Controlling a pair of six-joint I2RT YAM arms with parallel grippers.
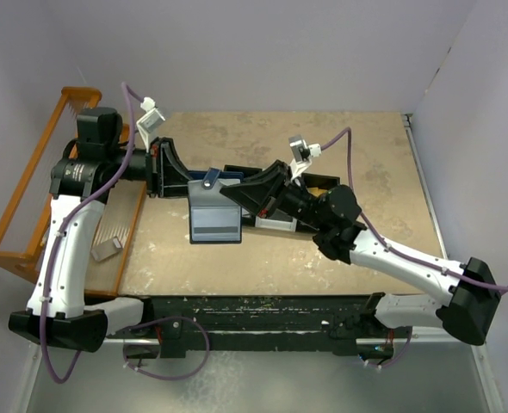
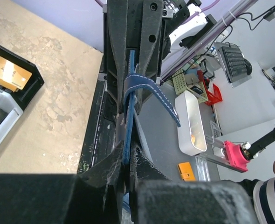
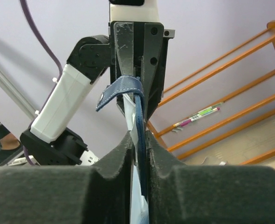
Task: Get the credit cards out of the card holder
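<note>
The card holder is a navy-blue wallet held above the table between both arms, its paler blue-grey inner face turned up. My left gripper is shut on its left edge. In the left wrist view the pads pinch the navy leather, and a stitched strap curls off it. My right gripper is shut on the opposite edge. In the right wrist view its fingers squeeze the navy leather together with the wallet's pale inner face. An orange card lies in a black tray.
The black compartment tray stands behind the right gripper on the tan table top. A wooden rack lines the left edge, with a small grey block on its base. Walls close in at the back and the right.
</note>
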